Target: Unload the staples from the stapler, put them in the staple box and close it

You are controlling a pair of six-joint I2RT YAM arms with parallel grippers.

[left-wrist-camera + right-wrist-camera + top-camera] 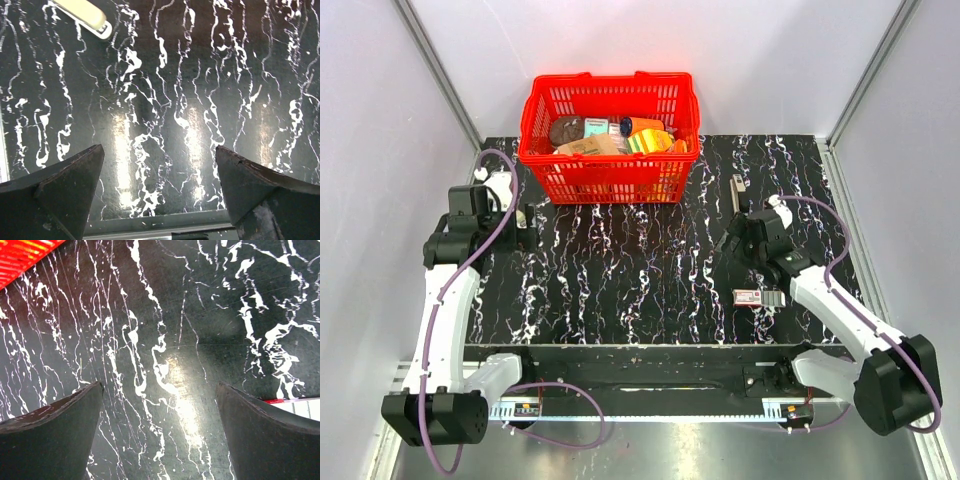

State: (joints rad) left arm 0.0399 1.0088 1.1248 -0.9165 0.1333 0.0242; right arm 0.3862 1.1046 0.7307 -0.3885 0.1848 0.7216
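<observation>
Both end effectors fully open, empty: left [159, 155], right [159, 390]. Stapler [738, 190] flat on tabletop [620, 270], just beyond right one. Advice: swing right over, square jaws across body, grip mid-length.

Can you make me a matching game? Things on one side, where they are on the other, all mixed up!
Things:
1. red plastic basket
2. small red-and-white box
3. slim beige stapler
4. short cream-coloured stick

Places:
A. just beyond the right gripper
B. far edge, in the middle
C. ahead of the left gripper
D. on the near side of the right gripper

Pairs: 1-B, 2-D, 3-A, 4-C
</observation>
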